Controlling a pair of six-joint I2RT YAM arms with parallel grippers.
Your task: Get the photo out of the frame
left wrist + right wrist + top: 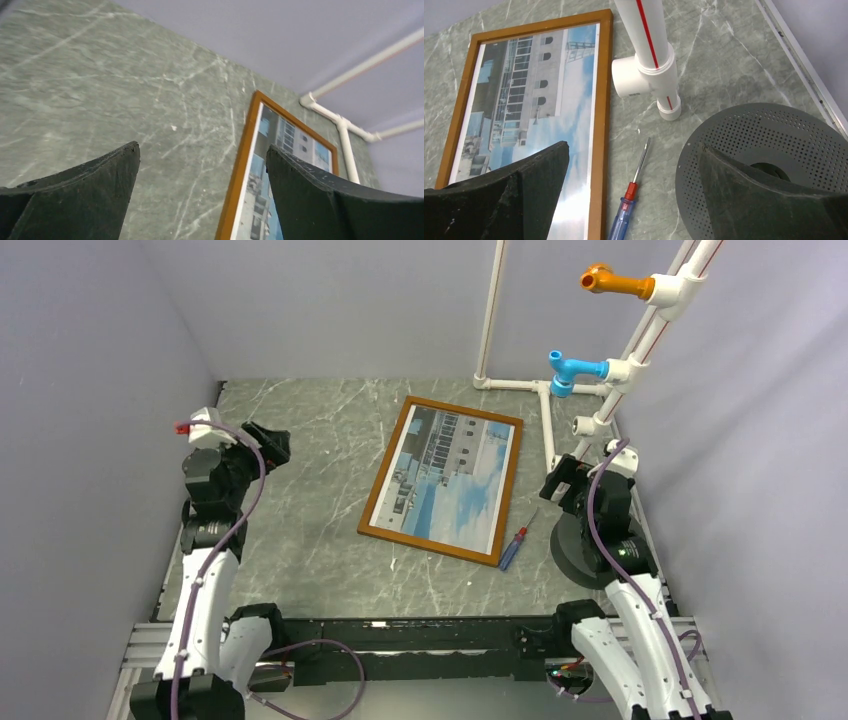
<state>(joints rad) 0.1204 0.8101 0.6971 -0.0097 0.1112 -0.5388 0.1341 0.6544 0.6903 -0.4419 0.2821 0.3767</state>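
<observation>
The frame (386, 465) of reddish-brown wood lies flat on the grey marbled table, right of centre. The photo (450, 475) of a grey-white building under blue sky sits inside it, face up. My left gripper (272, 445) is open and empty, held above the table well left of the frame. In the left wrist view the frame's left edge (240, 170) and the photo (260, 190) show between and behind my open gripper (202, 155). My right gripper (558, 485) is open and empty, just right of the frame. The right wrist view shows the frame (600, 125), the photo (524, 90) and my open gripper (634, 150).
A blue-handled screwdriver (514, 545) lies by the frame's right near corner, also in the right wrist view (626, 210). A grey perforated disc (769, 145) sits under the right arm. A white pipe stand (545, 410) with blue (570, 370) and orange (610, 282) fittings rises at back right. Walls enclose three sides.
</observation>
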